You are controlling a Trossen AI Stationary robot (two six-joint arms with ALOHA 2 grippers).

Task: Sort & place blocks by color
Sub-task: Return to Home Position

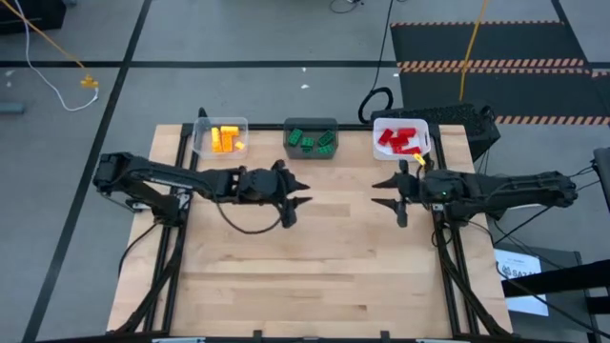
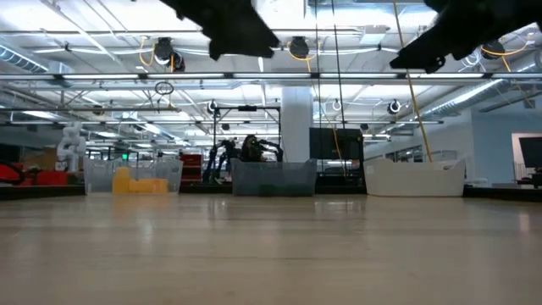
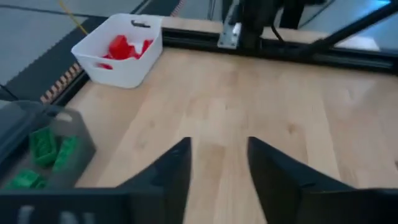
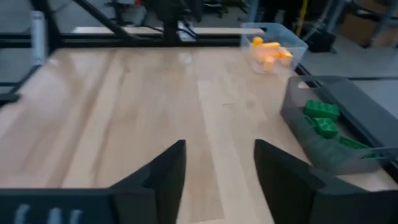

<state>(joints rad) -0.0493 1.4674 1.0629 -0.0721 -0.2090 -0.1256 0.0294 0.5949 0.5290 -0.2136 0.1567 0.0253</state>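
Blocks [image 1: 327,139] are lying binned at far edge in high view: yellow blocks [image 1: 225,140] in clear bin [image 1: 243,124], green blocks [image 1: 303,143] in grey bin [image 1: 312,122], red blocks [image 1: 399,141] in white bin [image 1: 377,129]. Left gripper [image 1: 303,193] and right gripper [image 1: 377,193] are hovering mid-table, well apart from them. Low view: arms are hanging overhead. Wrist views: both finger pairs are standing apart.

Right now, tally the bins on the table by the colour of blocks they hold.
Clear bin with orange blocks: 1
Dark grey bin with green blocks: 1
White bin with red blocks: 1
Total: 3 bins
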